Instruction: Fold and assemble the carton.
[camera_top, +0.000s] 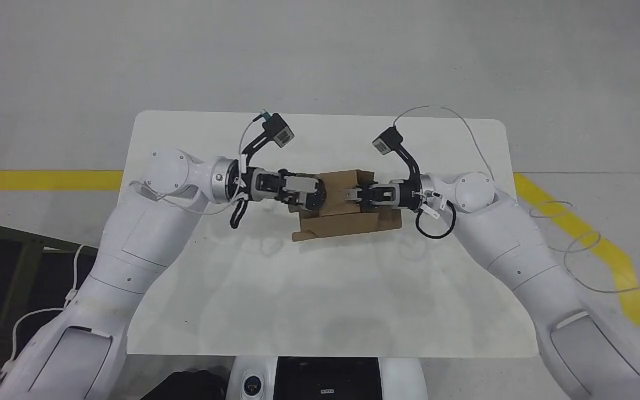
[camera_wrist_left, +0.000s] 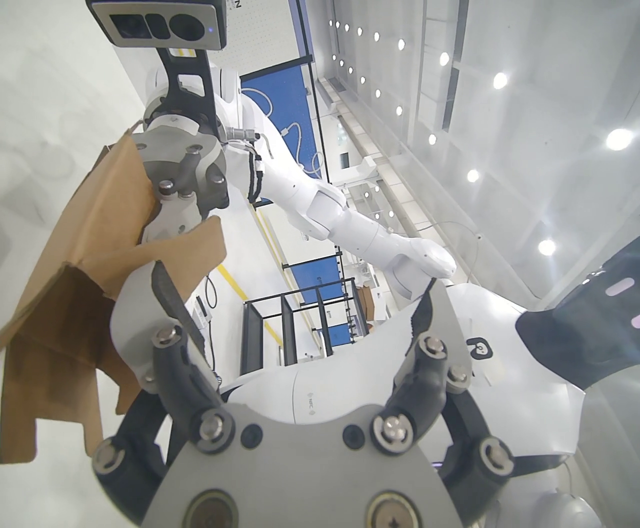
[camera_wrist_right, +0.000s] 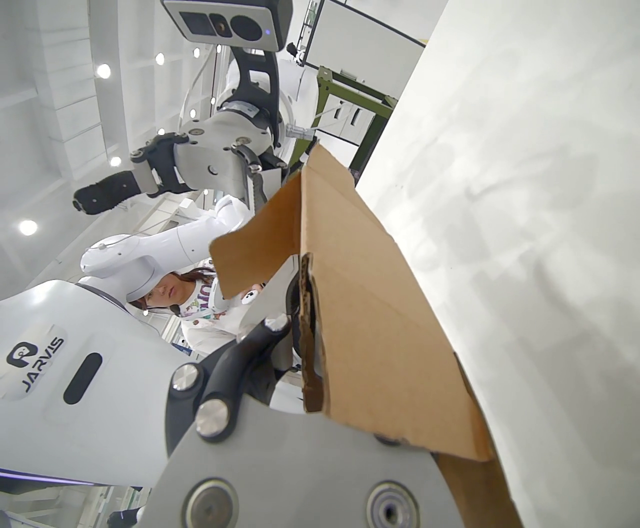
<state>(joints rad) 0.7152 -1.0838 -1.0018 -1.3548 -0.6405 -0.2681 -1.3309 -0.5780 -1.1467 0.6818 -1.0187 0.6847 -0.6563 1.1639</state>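
Noted part-folded carton (camera_top: 340, 216) held above white table (camera_top: 330, 300), one wall pinched by right gripper (camera_top: 358, 197). Noted left gripper (camera_top: 312, 192) splayed wide beside opposite flap

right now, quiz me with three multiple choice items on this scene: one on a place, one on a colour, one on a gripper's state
1. Where is the carton?
A. on the floor
B. above the table, between the left gripper and the right gripper
C. on a shelf

2. What colour is the carton?
A. brown
B. white
C. blue

3. How is the left gripper set?
A. shut on a cable
B. shut on nothing
C. open

Answers:
1 B, the top view shows it held above the white table with a gripper at each end.
2 A, it is bare brown cardboard in every view.
3 C, the left wrist view shows its fingers spread wide apart.
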